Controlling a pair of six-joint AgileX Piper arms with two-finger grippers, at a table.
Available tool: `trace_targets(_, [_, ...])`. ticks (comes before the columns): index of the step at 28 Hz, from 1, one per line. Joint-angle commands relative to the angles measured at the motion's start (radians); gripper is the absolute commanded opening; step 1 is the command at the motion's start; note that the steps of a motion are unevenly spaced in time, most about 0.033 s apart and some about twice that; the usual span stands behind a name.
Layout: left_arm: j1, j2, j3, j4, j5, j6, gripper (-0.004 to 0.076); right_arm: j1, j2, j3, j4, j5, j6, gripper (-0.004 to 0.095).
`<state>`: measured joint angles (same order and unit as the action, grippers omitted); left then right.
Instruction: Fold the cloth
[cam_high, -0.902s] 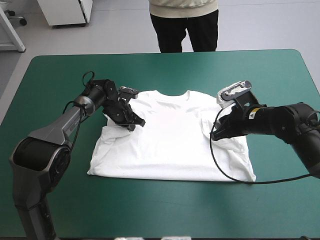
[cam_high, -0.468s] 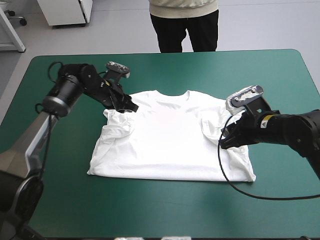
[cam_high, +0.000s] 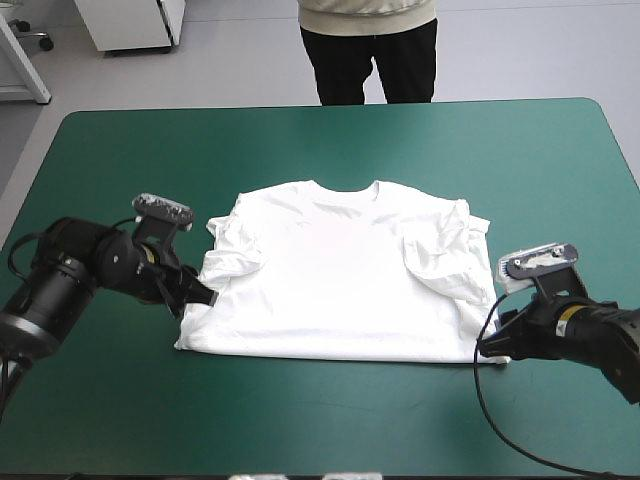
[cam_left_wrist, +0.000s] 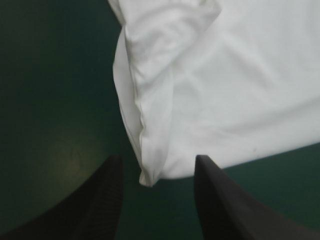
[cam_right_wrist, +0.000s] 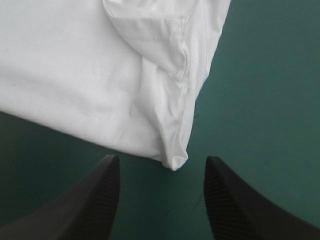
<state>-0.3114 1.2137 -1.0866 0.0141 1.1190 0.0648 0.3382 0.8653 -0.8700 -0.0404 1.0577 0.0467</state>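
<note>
Both the left gripper (cam_high: 200, 295) and right gripper (cam_high: 490, 348) have been moved from the sleeves (cam_high: 235, 250) to the near hem corners (cam_left_wrist: 147, 177) of the T-shirt (cam_high: 340, 290), spread on the middle of the table (cam_high: 330, 430); jaws stand part open, empty; a hem-up fold is judged next.

Glossy black arms (cam_high: 75, 270) carry ribbed black fingers (cam_right_wrist: 225, 200).

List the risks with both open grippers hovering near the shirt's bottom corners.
1. The left gripper and right gripper are open, and still well above the T-shirt, with no cloth between each one's fingers. Once lowered, closing may pinch just one layer or slip off.
2. The tucked-in sleeves lie loose and rumpled, so lifting could unfold them.
</note>
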Motion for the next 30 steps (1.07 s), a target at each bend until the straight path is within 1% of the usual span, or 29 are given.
trace_targets(1, [-0.006,-0.054,0.119,0.016,-0.082,-0.088,0.0335,0.001,-0.036,0.045,0.003,-0.059,0.023,0.0496])
trace_targets(4, [-0.006,-0.058,0.202,0.02,-0.14,-0.129,0.0337,0.001,-0.039,0.091,0.024,-0.07,0.029,0.0496])
trace_targets(8, [-0.004,-0.052,0.262,0.028,-0.235,-0.182,0.0337,0.001,-0.039,0.1,0.057,-0.097,0.021,0.0496])
trace_targets(12, [0.042,-0.027,0.284,0.021,-0.245,-0.191,0.0337,0.001,-0.039,0.1,0.062,-0.11,0.015,0.0496])
trace_targets(16, [0.134,-0.003,0.332,0.014,-0.266,-0.172,0.0337,0.001,-0.039,0.1,0.062,-0.11,0.013,0.0496])
trace_targets(17, [0.155,0.003,0.343,-0.002,-0.285,-0.155,0.0337,0.001,-0.039,0.1,0.06,-0.112,0.013,0.0496])
trace_targets(19, [0.185,0.019,0.354,-0.077,-0.321,-0.065,0.0337,0.001,-0.039,0.1,0.062,-0.125,0.01,0.0496])
trace_targets(22, [0.183,0.061,0.356,-0.259,-0.362,0.068,0.0337,0.001,-0.039,0.1,0.077,-0.155,0.01,0.0496])
trace_targets(24, [0.183,0.087,0.356,-0.338,-0.387,0.118,0.0337,0.001,-0.039,0.1,0.095,-0.162,0.002,0.0496])
trace_targets(25, [0.183,0.121,0.356,-0.337,-0.405,0.119,0.0337,0.001,-0.039,0.1,0.098,-0.162,0.002,0.0496])
trace_targets(30, [0.183,0.22,0.383,-0.281,-0.388,0.119,0.0337,0.001,-0.039,0.1,0.098,-0.154,0.002,0.0496])
